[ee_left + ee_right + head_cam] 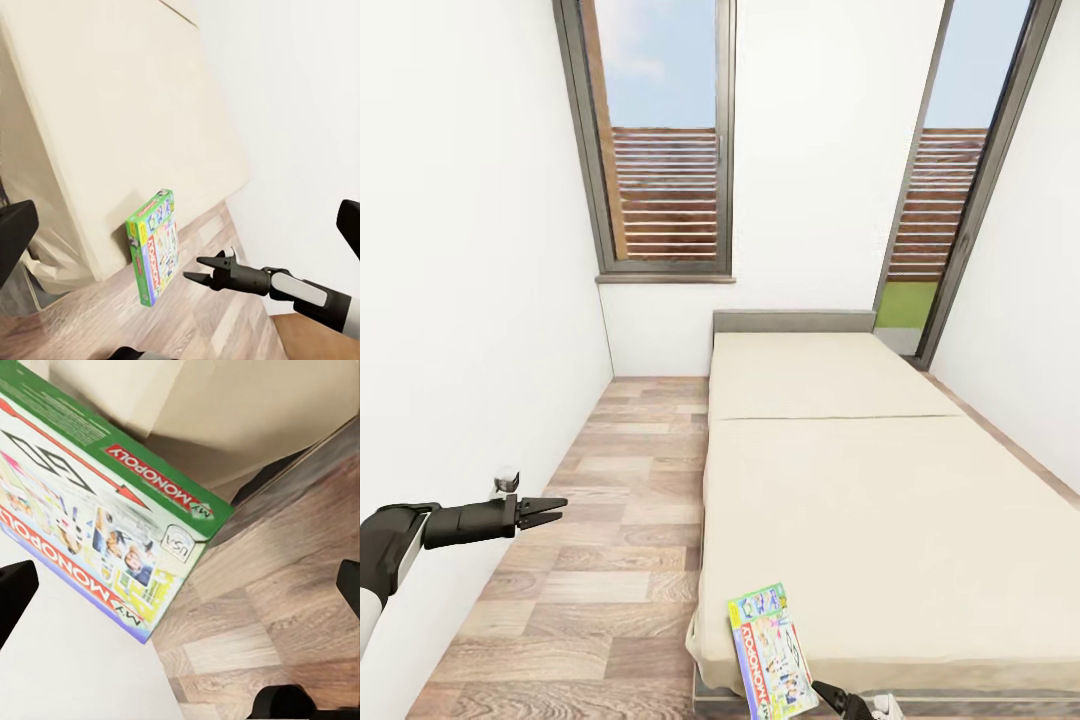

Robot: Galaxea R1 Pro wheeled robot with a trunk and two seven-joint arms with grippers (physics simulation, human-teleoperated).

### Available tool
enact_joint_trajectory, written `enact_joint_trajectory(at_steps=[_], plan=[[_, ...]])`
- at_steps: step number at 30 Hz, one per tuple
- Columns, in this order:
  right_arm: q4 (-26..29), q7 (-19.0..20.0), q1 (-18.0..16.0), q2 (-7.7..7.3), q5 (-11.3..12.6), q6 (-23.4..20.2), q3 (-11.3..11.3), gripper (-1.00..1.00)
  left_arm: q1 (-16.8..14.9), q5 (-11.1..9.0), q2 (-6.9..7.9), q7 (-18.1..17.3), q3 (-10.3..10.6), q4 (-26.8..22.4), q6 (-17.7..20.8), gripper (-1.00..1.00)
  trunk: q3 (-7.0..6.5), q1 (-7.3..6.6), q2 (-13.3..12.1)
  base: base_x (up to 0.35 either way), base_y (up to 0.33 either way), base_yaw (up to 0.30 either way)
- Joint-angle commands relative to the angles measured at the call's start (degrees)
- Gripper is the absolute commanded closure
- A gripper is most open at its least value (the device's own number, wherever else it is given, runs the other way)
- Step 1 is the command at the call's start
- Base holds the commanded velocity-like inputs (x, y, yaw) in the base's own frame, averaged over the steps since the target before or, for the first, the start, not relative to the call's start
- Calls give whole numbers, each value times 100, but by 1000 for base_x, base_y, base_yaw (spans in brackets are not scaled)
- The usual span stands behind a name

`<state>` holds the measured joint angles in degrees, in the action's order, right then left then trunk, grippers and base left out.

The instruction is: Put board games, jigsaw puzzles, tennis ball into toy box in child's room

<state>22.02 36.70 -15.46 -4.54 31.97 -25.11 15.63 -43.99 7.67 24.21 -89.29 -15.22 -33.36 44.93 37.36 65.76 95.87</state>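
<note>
One Monopoly box (771,652) overhangs the near left corner of the cream bed (860,480), beside the wood-plank floor (610,520). The left wrist view shows the right end effector (196,269), jaws slightly parted and empty, near the box. The left end effector (556,509) hovers over the floor by the white wall (460,300), wide open, empty.

Monopoly box (771,650) overhanging bed's (880,500) near corner (floor (620,500) to its left)
</note>
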Motion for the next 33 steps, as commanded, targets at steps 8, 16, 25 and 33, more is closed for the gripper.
enact_joint_trajectory(at_steps=[8, 16, 25, 33], plan=[[255, 64, -1, 5, 28, -55, -57, -100, -5, 60, -4, -45, -25, -4, 60, -100, 78, 88, 165, 0, 0, 0], [293, 88, -2, 5, 28, -55, -177, -100, -5, 60, -7, -45, -25, -4, 60, -100, 186, 220, 405, 0, 0, 0], [361, 96, -8, 6, 30, -71, -217, -100, -5, 60, -4, -45, -25, -4, 60, -100, 311, 374, 686, 0, 0, 0], [364, 114, -9, 6, 29, -70, -318, -100, -5, 60, -4, -45, -25, -4, 60, -100, 311, 374, 686, 0, 0, 0]])
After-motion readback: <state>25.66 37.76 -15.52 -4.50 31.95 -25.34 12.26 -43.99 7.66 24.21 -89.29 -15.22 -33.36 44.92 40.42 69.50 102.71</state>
